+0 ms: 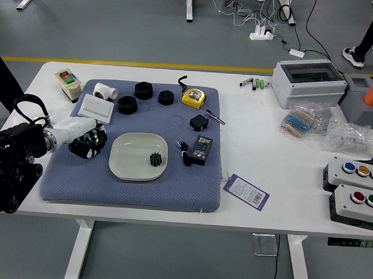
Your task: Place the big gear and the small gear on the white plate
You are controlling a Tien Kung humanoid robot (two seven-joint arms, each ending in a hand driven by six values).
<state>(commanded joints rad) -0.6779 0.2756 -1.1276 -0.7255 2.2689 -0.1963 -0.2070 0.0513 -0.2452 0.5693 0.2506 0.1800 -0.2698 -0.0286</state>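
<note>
My left hand [87, 139] reaches in from the left over the blue mat, its fingers curled around the big black gear [96, 138], which they mostly cover. Both are just left of the white plate [122, 168]. On the plate, right of its centre, lies the small black gear [155, 159]. My right hand is out of view.
Behind the plate are black rings [127, 105], a white pipe fitting [105, 91], a white box [96, 108] and a yellow tape measure [193, 97]. A black adapter [201, 150] lies right of it. Button boxes [356, 203] stand far right. A person's leg shows top right.
</note>
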